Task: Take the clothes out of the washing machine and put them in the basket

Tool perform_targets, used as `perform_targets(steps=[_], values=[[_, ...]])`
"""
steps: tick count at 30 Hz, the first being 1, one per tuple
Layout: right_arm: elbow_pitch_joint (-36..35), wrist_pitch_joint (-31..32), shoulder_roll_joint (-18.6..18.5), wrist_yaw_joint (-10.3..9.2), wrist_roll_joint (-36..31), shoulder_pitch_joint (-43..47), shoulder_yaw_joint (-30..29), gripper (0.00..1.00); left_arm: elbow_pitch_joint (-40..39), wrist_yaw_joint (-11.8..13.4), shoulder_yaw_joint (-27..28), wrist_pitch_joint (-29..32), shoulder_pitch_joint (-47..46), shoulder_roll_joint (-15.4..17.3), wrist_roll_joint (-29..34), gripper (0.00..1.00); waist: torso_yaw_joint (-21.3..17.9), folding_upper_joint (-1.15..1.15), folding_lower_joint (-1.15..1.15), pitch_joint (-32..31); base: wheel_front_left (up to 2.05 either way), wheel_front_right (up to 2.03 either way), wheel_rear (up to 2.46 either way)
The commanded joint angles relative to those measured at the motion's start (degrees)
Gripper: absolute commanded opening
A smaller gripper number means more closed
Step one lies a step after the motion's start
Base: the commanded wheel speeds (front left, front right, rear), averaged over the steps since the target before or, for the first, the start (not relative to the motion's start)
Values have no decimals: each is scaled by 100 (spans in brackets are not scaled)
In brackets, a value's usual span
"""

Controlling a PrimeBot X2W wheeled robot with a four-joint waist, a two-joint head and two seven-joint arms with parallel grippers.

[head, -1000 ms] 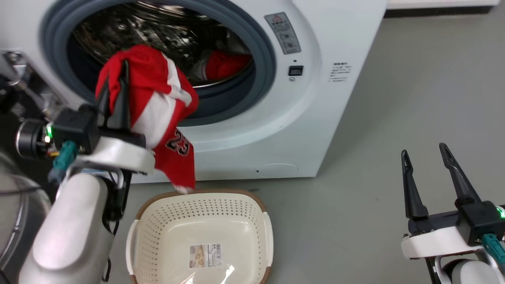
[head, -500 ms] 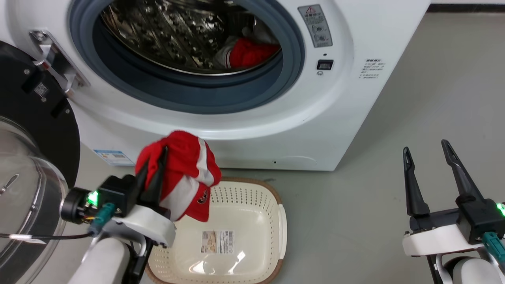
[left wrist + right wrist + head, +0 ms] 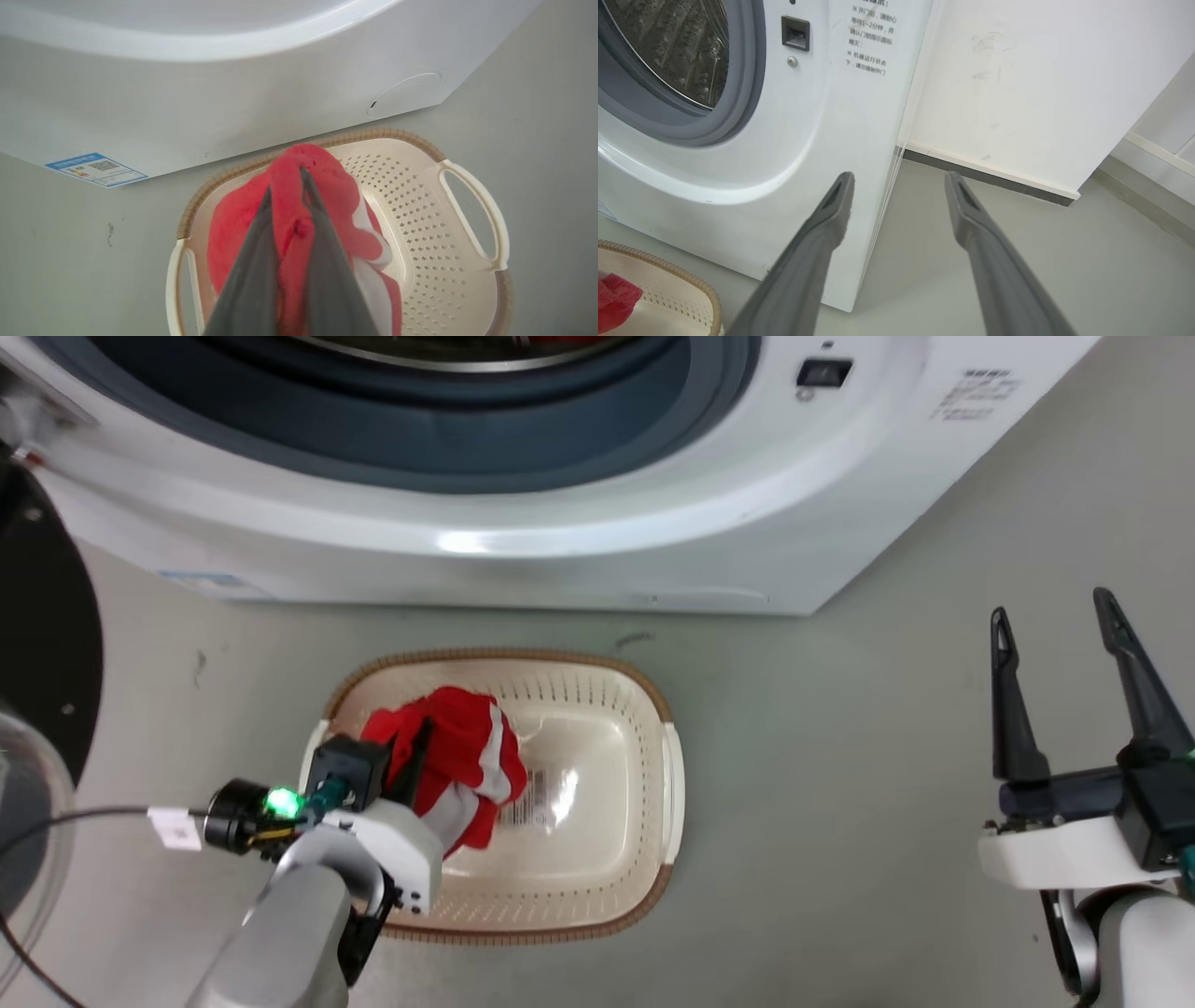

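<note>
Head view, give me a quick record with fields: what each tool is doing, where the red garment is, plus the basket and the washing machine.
left tool: shut on the red garment, above the basket
red garment: bunched in the left tool, hanging into the basket's left part, not yet released
basket: on the floor, just in front of the washing machine
right tool: open, holding nothing, off to the right over the floor
washing machine: behind the basket, front open

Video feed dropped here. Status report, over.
Left gripper shut on red garment, low over basket. Right gripper open, empty, off to the side. Nothing blocking the drop.
</note>
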Motion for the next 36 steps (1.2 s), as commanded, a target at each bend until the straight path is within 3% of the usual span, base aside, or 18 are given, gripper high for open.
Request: perform_targets(steps=[1, 19, 30, 32, 36], values=[[-62, -12, 0, -6, -67, -107, -28, 100, 112, -33, 7, -38, -181, -45, 55, 0, -39, 0, -1, 487, 0, 0, 0], [-605, -12, 3, -6, -137, -357, -470, 100, 1780, -203, 318, -32, -1562, -453, 577, 0, -275, 0, -1, 1976, 0, 0, 0], [-700, -12, 2, -6, -124, -473, -383, 100, 2451, -77, 592, -31, -1728, -546, 502, 2, -291, 0, -1, 2174, 0, 0, 0], [-690, -12, 2, -7, -122, -455, -395, 100, 2490, -70, 628, -31, -1714, -580, 489, 100, -282, 0, -1, 2157, 0, 0, 0], [-640, -12, 1, -7, -152, -531, -407, 100, 2416, -17, 673, -32, -1627, -620, 537, 100, -266, 0, -1, 2016, 0, 0, 0]])
